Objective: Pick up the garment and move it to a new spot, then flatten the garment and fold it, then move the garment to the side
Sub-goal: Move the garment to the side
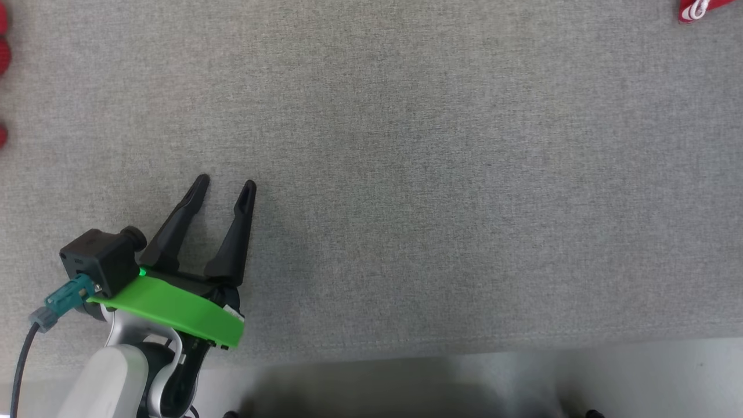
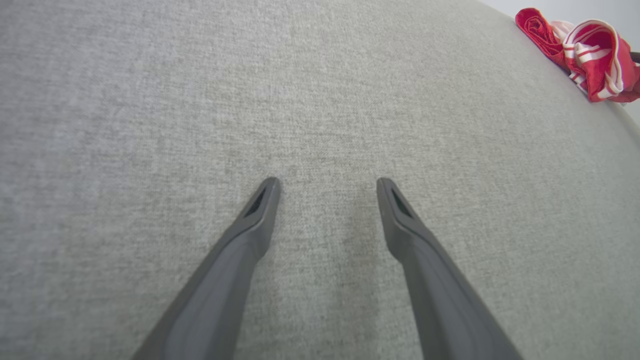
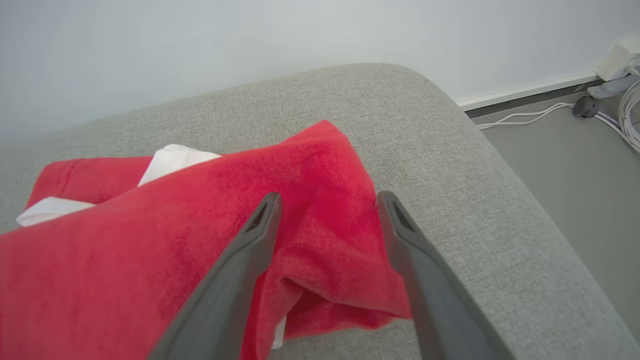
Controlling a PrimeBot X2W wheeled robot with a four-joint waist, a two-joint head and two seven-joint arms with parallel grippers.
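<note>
The garment point(image 3: 150, 260), red with white showing at its folds, lies in a loose bundle on the cushion point(image 3: 450, 150), near a rounded corner; in the head view only a scrap of it shows at the far right top. It looks more bunched than flat, and one flap curls under at the near end, so I judge the fold rough at best.

The right gripper point(image 3: 327, 200) sits right over that end, its fingers spread wide with the cloth between and beneath them. It grips nothing that I can see. Whether the tips touch the pile I cannot tell.

That is the first risk: if the tips are in the plush, a pull straight back or sideways can snag it, drag the bundle and open the fold. Lifting clear first would avoid that.

The second risk is the corner. The floor point(image 3: 575, 165) with its cables point(image 3: 520, 117) lies just past the edge, and a tug towards it could slide the loose flap, then the rest, over the side.

The left gripper point(image 1: 225, 183) is well apart from the garment, wide open and empty above bare cushion, too far off to steady the cloth. Red shapes point(image 1: 3, 55) sit at the left edge; I cannot tell what they are.
</note>
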